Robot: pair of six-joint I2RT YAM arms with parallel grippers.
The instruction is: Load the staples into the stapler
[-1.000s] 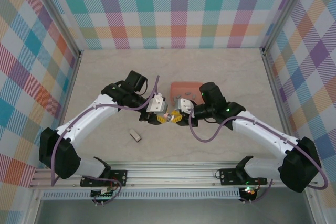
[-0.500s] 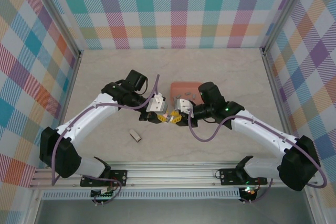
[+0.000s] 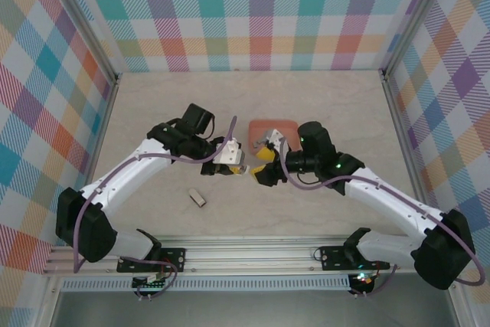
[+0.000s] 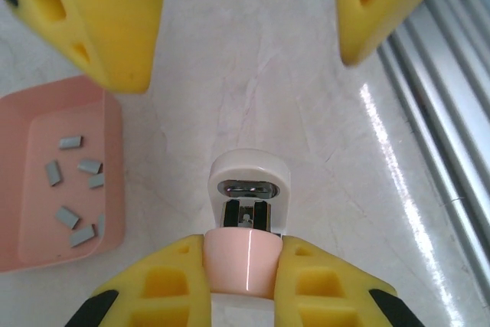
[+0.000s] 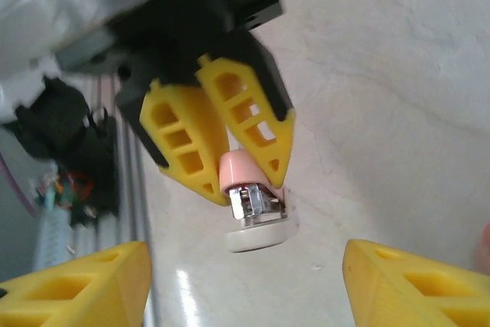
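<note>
Holding the stapler: the left gripper (image 3: 236, 166) has its fingers (image 4: 164, 281) clamped tight on the pink body of the stapler (image 4: 246, 212); the white end and bare metal channel point away from the wrist
Right gripper (image 3: 265, 165): jaws spread wide with nothing between them; it sits just beside the stapler, not touching it
Staples (image 4: 70, 216): several short grey strips lying loose on the floor of the coral-pink tray (image 4: 116, 174)
Tray: near the middle of the table (image 3: 153, 105), on the far side of the two grippers; the right wrist overlaps its near edge from above
Around: a small grey block (image 3: 197, 198) lies alone toward the near edge, left of the grippers
Change: a second ago the right jaws were nearly shut against the stapler's tip; now they are parted and drawn back to the right; the left fingers have closed down; tray and block lie as before
Views: the left wrist view separates the staples and shows the metal in the stapler's mouth; the right wrist view shows yellow fingers pinching it from both sides, white end toward the table; from above the stapler is a pale speck
</note>
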